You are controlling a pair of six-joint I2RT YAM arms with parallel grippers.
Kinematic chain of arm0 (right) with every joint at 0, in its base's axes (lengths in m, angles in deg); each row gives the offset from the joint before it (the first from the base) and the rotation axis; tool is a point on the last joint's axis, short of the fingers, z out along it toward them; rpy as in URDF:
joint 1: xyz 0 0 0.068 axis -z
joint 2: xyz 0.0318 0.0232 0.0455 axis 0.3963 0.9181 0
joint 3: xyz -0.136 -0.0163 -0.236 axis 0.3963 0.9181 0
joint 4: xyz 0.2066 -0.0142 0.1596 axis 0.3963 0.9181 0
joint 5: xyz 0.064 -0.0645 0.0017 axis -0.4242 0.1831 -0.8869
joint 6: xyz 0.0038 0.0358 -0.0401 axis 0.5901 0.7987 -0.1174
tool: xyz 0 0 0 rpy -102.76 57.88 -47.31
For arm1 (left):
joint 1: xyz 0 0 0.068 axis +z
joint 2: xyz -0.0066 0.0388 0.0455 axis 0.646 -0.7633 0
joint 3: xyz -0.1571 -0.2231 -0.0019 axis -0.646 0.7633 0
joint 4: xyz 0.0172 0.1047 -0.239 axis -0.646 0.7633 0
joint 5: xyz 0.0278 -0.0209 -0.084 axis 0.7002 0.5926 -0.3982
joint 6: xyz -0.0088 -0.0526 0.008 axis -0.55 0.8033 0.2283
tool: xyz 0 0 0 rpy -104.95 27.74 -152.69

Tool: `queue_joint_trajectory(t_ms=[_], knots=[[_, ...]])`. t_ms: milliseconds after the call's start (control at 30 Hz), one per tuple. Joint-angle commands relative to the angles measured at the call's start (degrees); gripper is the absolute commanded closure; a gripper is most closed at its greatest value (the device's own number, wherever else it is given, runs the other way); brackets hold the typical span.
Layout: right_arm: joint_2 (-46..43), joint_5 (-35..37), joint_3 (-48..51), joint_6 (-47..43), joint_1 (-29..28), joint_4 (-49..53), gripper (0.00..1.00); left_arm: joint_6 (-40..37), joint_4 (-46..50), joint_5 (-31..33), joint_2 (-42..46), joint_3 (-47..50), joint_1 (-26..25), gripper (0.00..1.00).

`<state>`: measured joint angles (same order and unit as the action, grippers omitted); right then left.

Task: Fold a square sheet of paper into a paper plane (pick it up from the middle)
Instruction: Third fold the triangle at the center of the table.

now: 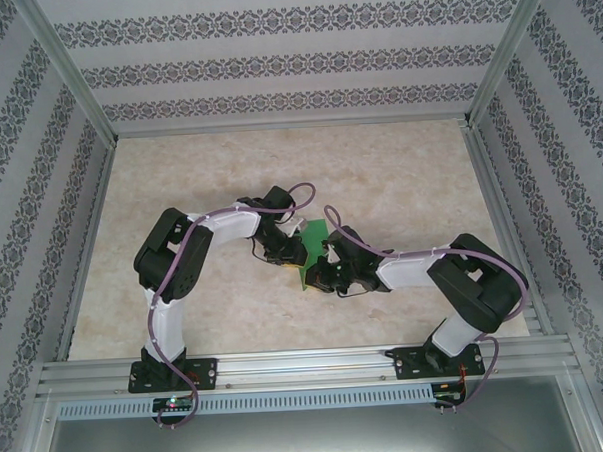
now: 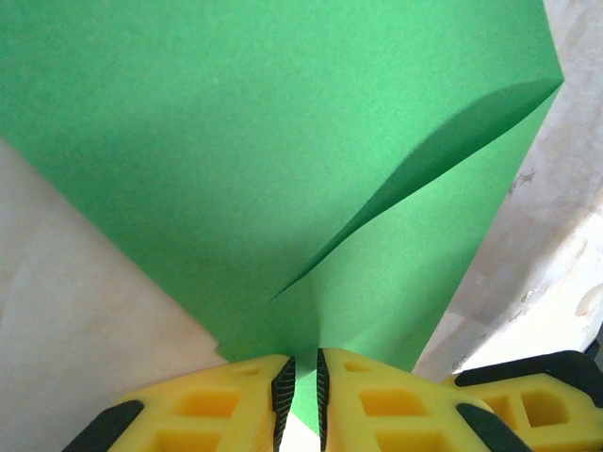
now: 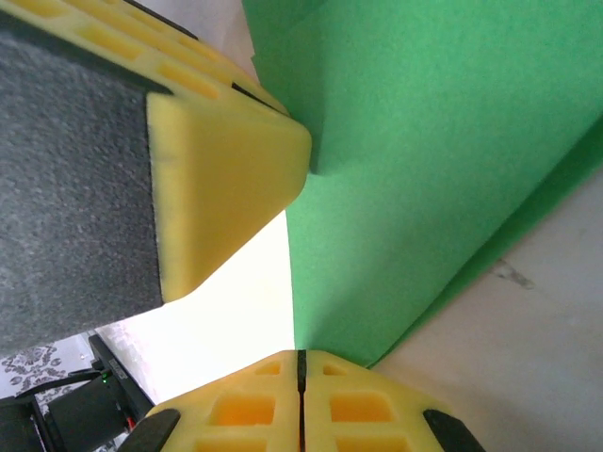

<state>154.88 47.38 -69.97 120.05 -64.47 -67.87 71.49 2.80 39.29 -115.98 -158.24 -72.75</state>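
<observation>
The square sheet of paper (image 1: 312, 248) is bright green and lies on the middle of the table between my two grippers. In the left wrist view the paper (image 2: 283, 141) shows a diagonal folded flap, and its lower tip runs down between the black pads of my left gripper (image 2: 303, 377), which is partly open. My right gripper (image 3: 301, 363) is shut, with the straight edge of the paper (image 3: 424, 141) running into its seam. One yellow finger of the left gripper (image 3: 226, 141) presses the sheet from the upper left. From above, the left gripper (image 1: 297, 250) and right gripper (image 1: 325, 257) meet at the paper.
The marbled tabletop (image 1: 279, 167) spreads behind and beside the arms. Patterned walls with aluminium posts close it in on three sides. A metal rail (image 1: 308, 364) runs along the near edge, carrying both arm bases.
</observation>
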Motion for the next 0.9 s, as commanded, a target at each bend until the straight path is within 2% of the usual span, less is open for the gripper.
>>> queue_joint_trajectory(t_ms=[0,867], knots=[[-1.07,1.09,0.83,0.71,-0.01,-0.27,0.93,-1.63,2.04,9.58,-6.63,3.05,-0.27,0.78],[4.19,-1.12,-2.94,-0.14,-1.51,0.44,0.93,-2.0,1.47,9.2,-7.65,3.58,-0.27,0.78]])
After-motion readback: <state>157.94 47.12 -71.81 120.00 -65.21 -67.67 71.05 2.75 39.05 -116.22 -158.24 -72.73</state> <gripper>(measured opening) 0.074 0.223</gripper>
